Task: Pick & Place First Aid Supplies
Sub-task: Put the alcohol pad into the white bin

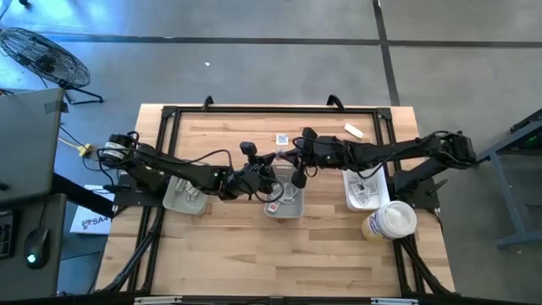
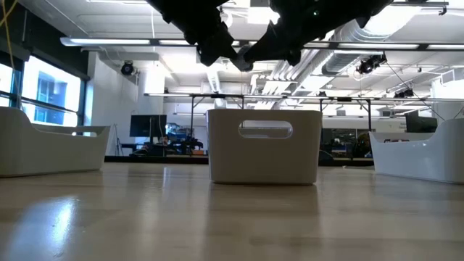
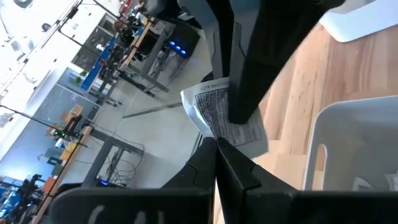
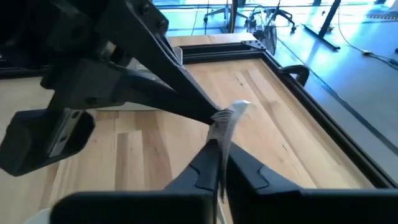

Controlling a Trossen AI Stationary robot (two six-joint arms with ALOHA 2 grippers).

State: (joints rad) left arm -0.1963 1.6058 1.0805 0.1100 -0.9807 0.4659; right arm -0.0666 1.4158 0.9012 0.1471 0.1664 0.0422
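A square white sachet with dark print (image 3: 219, 114) is pinched at once by the closed left gripper (image 3: 216, 144) and right gripper (image 4: 219, 149) above the middle grey tray (image 1: 292, 207), with placement still pending.

Grey concrete floor (image 1: 254, 59) with dark seams around the wooden table (image 1: 279, 254), black floor fan (image 1: 42, 55) far left, bright windows (image 2: 43, 94) left, ceiling strip lights (image 2: 116, 41) overhead.

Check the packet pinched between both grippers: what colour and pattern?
White-grey packet with dense dark print, clearest in the left wrist view.
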